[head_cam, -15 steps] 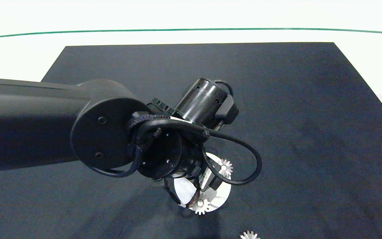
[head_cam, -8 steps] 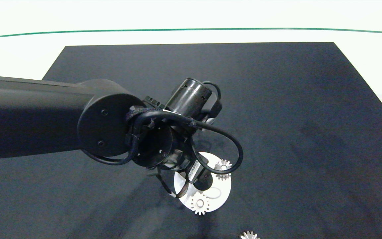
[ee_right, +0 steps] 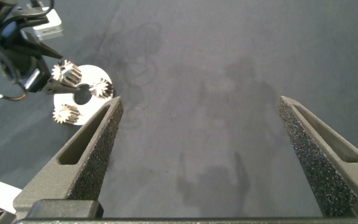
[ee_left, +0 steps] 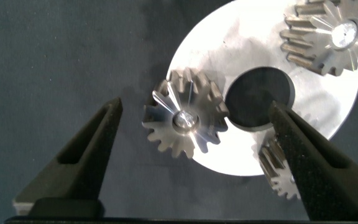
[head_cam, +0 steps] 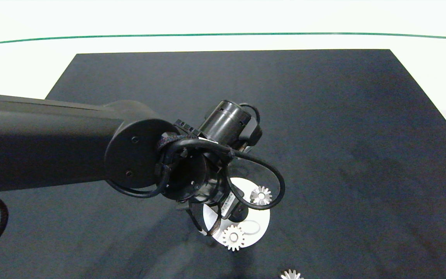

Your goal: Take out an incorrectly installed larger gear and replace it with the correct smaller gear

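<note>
- L gripper [ee_left: 194, 104] is hovering over the round white plate [ee_left: 229, 37], fingers [ee_left: 86, 149] spread wide, gripping nothing.
- The larger gear [ee_left: 185, 121] is sitting between those fingers w/ clear space on both sides, so no contact. It's standing at the plate's rim, teeth hanging out past the edge over the dark mat [head_cam: 323, 116].
- Just beside it, the plate's dark centre hole [ee_left: 258, 99] is showing.
- Two low silver gears are also sitting on the plate: one [ee_left: 328, 34] on the far side of the hole, the other [ee_left: 277, 171] partly hidden behind a finger.
- In head view the L arm [head_cam: 52, 143] is reaching in and covering the larger gear. Only the two low gears are showing there, [head_cam: 261, 195] and [head_cam: 233, 237].
- The smaller gear [head_cam: 291, 275] is lying on the mat off the plate, near it, at the head view's bottom edge, partly cut off.
- R gripper [ee_right: 199, 99] is hanging above bare mat, fingers wide apart, holding nothing, well away from the plate. R arm isn't appearing in head view.
- From the R wrist cam, the larger gear is looking taller than the other two.
</note>
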Motion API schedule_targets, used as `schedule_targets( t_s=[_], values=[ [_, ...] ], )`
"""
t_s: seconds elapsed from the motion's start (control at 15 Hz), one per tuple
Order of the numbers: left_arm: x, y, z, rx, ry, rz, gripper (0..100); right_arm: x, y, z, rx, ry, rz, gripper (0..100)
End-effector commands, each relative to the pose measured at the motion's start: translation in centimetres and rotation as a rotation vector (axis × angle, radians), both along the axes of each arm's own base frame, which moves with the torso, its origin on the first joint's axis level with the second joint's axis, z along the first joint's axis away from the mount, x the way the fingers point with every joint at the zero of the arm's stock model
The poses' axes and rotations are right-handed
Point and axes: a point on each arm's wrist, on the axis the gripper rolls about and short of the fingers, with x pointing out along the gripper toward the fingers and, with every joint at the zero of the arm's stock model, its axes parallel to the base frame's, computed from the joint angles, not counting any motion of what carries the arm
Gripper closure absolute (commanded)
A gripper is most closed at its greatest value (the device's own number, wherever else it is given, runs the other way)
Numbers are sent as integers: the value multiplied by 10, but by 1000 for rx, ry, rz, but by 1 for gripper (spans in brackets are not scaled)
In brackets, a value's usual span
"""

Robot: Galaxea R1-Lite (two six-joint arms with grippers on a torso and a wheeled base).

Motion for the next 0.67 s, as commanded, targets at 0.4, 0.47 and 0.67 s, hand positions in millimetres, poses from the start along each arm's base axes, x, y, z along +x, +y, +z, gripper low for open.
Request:
schedule_targets(
  t_s=[0.4,0.47,0.67],
  values=[
    [5,-4,-5,14,7,2,22,-1,0,0,0,1,5,0],
    [5,-4,-6,14,9,2,23,-1,0,0,0,1,5,0],
    [8,-5,-9,22,14,4,29,-1,0,0,0,0,8,0]
  ],
)
